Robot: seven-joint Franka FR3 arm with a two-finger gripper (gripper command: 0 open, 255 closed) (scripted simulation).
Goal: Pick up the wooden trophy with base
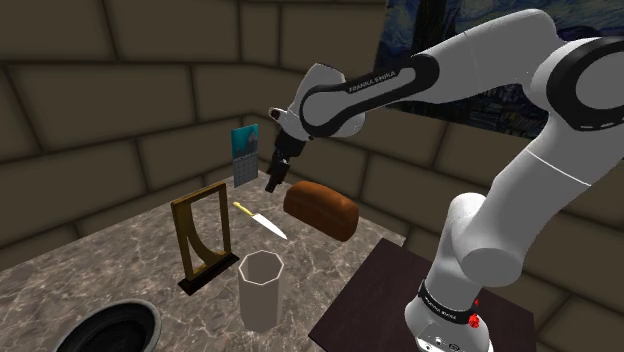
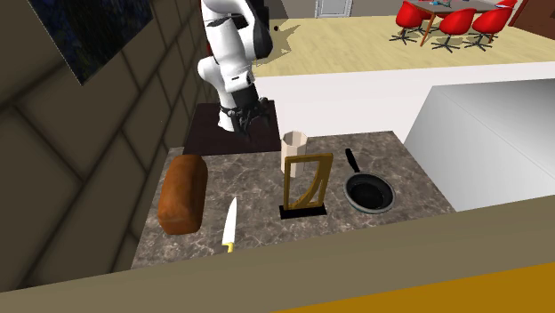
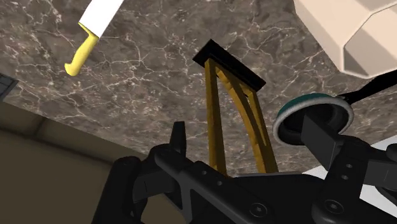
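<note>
On the dark marbled counter [image 1: 90, 268], standing upright: one trophy [image 1: 205, 238], a tall open frame in golden-brown wood. It has two straight uprights, a flat top bar and a thin curved strut inside the frame. It is set on a flat black rectangular base [image 2: 302, 212] that is wider than the frame.

Position: just beside a pale faceted cup [image 1: 261, 290], which stands between the trophy and the arm's stand. A black pan [image 2: 369, 192] is near on the second exterior view's right. A knife [image 2: 230, 224] with a yellow handle and white blade is on that view's left, and a brown loaf [image 2: 182, 194] lies beyond the knife by the wall.

Gripper [image 1: 275, 181]: in the air over the counter near the loaf and knife, well clear of the trophy. In the wrist view the two black fingers [image 3: 179, 136] stand apart with nothing clasped; the trophy shows between them, untouched, far below.
</note>
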